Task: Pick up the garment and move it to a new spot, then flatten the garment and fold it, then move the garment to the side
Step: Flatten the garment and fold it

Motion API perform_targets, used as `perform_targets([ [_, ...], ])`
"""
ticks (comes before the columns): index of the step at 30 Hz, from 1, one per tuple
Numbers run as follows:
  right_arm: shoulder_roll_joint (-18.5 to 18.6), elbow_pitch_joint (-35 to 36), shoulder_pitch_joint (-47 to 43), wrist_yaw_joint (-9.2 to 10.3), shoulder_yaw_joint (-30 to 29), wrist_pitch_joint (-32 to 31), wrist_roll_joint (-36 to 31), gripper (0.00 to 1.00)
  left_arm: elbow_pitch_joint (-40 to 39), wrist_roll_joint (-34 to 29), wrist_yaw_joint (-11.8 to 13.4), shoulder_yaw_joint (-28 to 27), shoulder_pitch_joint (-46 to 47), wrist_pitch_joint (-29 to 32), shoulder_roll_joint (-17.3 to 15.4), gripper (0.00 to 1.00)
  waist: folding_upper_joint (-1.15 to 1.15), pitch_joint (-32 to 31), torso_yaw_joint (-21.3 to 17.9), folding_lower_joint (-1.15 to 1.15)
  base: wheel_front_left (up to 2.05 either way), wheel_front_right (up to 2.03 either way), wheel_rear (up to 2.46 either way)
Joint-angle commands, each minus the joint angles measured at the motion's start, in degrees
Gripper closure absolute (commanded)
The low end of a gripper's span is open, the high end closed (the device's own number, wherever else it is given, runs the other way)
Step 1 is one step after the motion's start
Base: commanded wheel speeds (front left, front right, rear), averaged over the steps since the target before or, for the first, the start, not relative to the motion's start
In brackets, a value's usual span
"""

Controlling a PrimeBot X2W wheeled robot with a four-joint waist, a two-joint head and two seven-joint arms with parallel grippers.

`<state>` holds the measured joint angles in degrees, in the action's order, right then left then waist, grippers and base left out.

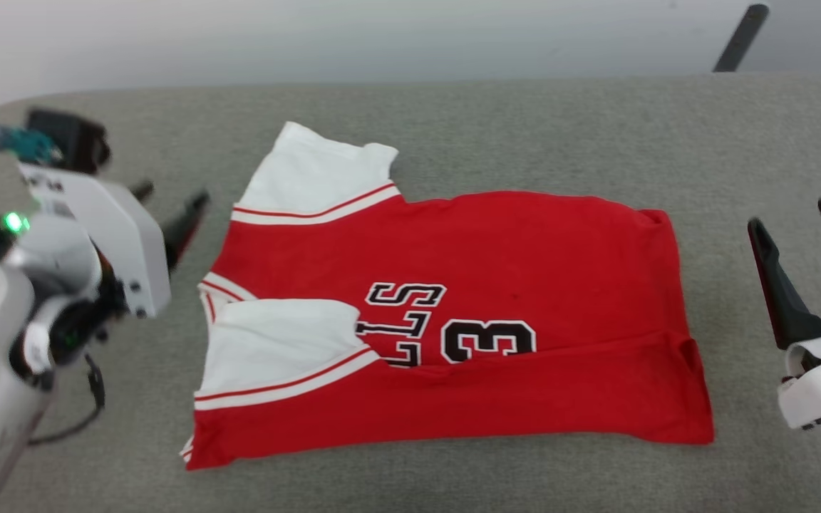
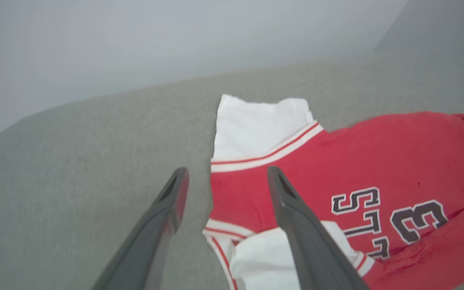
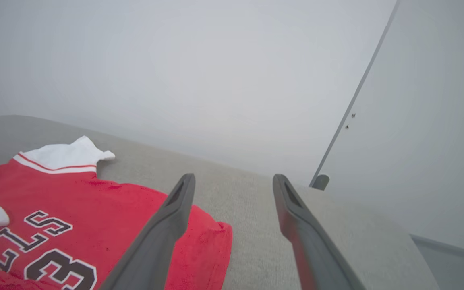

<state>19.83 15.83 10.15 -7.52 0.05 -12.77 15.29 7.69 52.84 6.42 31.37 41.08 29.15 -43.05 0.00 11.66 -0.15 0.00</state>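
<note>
– Left claw (image 1: 170,199), right claw (image 1: 792,219): status?
– Both spread, empty. Garment (image 1: 496,285) lies partly folded on desk (image 1: 524,121) between them, long axis claw to claw; sleeve end nearer left claw.

head: above, looking down on table (image 1: 524,121) | wrists: low, close, facing the wall (image 3: 175,60) | shared: garment (image 1: 496,242)
</note>
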Motion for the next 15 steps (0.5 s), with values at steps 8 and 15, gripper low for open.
perform_targets([
  [8, -3.62, -1.15, 2.48, 0.06, 1.57, 13.81, -5.9, 0.0, 7.77, -3.8, -2.81, -0.48, 8.67, -6.51, 3.5, 0.0, 0.0, 4.5, -4.41, 0.0, 0.0, 0.0, 0.0],
  [15, -5.44, -2.4, 4.6, 0.06, 2.8, 16.97, -6.58, 0.0, 15.62, -4.85, -6.83, 0.91, 17.37, -3.29, 4.26, 0.0, 0.0, 10.85, -8.2, 0.0, 0.0, 0.0, 0.0],
])
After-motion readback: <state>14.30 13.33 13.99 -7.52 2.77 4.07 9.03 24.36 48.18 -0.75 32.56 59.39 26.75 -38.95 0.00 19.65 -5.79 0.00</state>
